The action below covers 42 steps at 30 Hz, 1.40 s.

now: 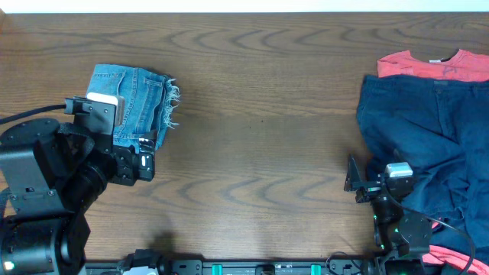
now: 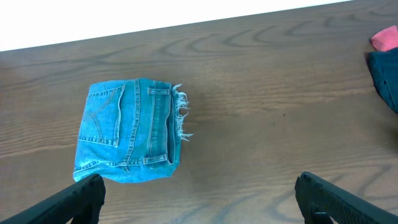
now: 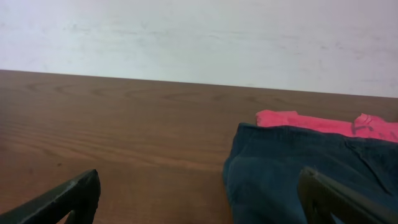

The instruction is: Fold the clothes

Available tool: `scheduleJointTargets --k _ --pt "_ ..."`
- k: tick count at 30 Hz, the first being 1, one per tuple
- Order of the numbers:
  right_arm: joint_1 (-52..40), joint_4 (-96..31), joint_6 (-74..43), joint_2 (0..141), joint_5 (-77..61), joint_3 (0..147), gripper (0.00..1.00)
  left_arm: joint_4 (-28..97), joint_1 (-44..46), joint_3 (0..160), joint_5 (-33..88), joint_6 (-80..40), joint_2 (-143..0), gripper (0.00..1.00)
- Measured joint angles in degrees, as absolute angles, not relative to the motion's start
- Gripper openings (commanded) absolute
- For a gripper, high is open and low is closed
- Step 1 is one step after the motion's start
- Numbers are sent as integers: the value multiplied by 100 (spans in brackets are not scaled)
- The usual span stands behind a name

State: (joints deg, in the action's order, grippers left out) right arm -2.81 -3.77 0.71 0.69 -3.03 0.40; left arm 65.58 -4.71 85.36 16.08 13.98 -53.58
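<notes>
The navy garment (image 1: 416, 126) lies rumpled and unfolded on the right side of the wooden table (image 1: 260, 99), and it looks like the next piece to fold. Its cloth looks soft and limp with some weight, so it will probably sag and drag rather than hold a shape. The best places to take hold are likely its outer corners or the straight top edge, which lies on the garment's far side, where a single layer can be pinched cleanly. The coral-red T-shirt (image 1: 432, 65) lies on the far side of the navy garment and is partly tucked beneath it. It looks thinner and lighter, and it may ride along if the navy cloth is pulled. The right gripper (image 3: 199, 193) sits just beside the navy garment's near-left edge, its fingers spread wide and holding nothing. Well apart from the navy garment, across the table, the light-blue jeans (image 2: 127, 130) rest as a compact folded block with the frayed hem turned toward the garment. The denim is stiffer and keeps its fold. The left gripper (image 2: 199, 199) hovers near them, also spread and empty. The dark wood-grain tabletop is smooth and flat, so cloth should slide easily. Beyond the garment stands a plain white wall (image 3: 199, 37).
</notes>
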Motion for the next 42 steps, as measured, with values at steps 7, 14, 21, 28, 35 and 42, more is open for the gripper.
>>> scheduleJointTargets --k 7,14,21,28,35,42 --pt "-281 -377 71 69 -303 40 99 6528 -27 8532 1428 1468 -5212 98" --pt "-279 -379 71 69 -305 40 99 5133 325 7636 808 1306 -4375 98" --pt "-279 -379 71 69 -305 40 99 3756 349 5684 276 829 -3166 98" --pt "-281 -379 71 69 -303 40 99 2598 349 3957 169 725 -1835 98" --pt "-279 -381 71 69 -305 40 99 1525 349 2504 123 685 -565 98" --pt "-279 -379 71 69 -303 40 99 679 349 1634 108 598 -69 98"
